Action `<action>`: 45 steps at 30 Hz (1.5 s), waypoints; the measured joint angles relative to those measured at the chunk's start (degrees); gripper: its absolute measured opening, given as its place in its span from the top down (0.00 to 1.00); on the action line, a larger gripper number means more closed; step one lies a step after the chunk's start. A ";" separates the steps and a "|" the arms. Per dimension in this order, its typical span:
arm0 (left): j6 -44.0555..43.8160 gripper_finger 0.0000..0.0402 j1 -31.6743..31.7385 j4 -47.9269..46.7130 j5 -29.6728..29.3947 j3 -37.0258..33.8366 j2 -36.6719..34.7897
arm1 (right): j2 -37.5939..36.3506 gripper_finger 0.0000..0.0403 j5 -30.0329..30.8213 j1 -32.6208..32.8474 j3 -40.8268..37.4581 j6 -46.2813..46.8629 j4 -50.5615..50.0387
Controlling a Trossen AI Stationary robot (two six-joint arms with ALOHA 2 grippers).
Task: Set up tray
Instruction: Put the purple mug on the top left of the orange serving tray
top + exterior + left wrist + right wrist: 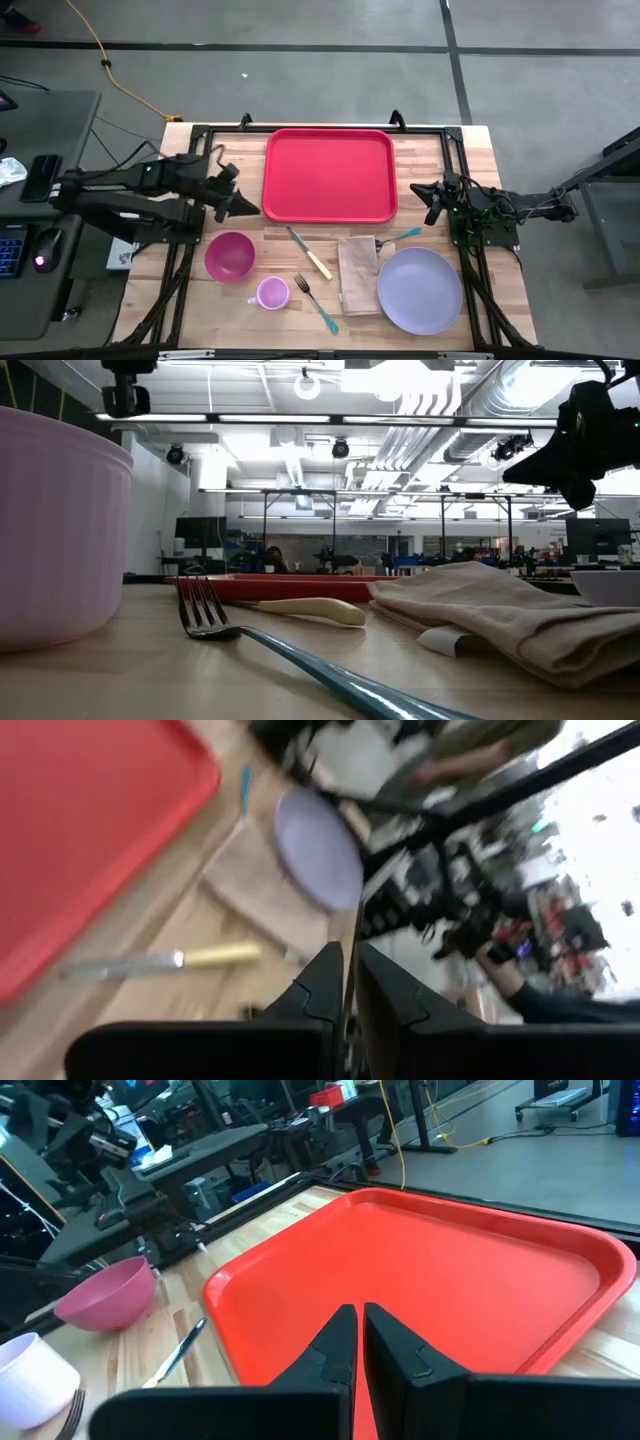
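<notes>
The red tray (330,175) lies flat on the far middle of the wooden table, with nothing on it (420,1280). My left gripper (250,210) hangs above the table just left of the tray's near left corner; its fingers (349,965) are slightly open and hold nothing. My right gripper (430,203) stays beside the tray's right edge, shut and also holding nothing (360,1325). Near the front lie a pink bowl (230,255), a lavender cup (272,293), a knife (310,255), a teal fork (318,305), a beige napkin (358,275) and a lavender plate (420,290).
A teal-handled utensil (405,235) lies between the napkin and the plate's far rim. Black frame rails (455,150) run along the table's far and side edges. A desk with a phone and mouse (40,200) stands off the table's left.
</notes>
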 joint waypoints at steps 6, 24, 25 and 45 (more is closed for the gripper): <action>-1.10 0.84 -0.02 -7.88 7.63 8.12 9.43 | 0.00 1.00 0.01 0.00 0.02 0.02 0.00; -10.56 0.84 -14.39 -18.19 -4.19 12.27 20.87 | 0.01 1.00 -2.04 0.00 0.00 -2.43 -3.34; -11.01 0.84 -15.00 -18.08 -4.97 12.27 20.87 | 0.01 1.00 -3.55 0.00 0.01 -3.00 -3.37; -12.41 0.84 -18.78 -12.40 -6.72 12.27 20.87 | 0.02 1.00 -12.33 0.00 0.00 -15.36 -3.82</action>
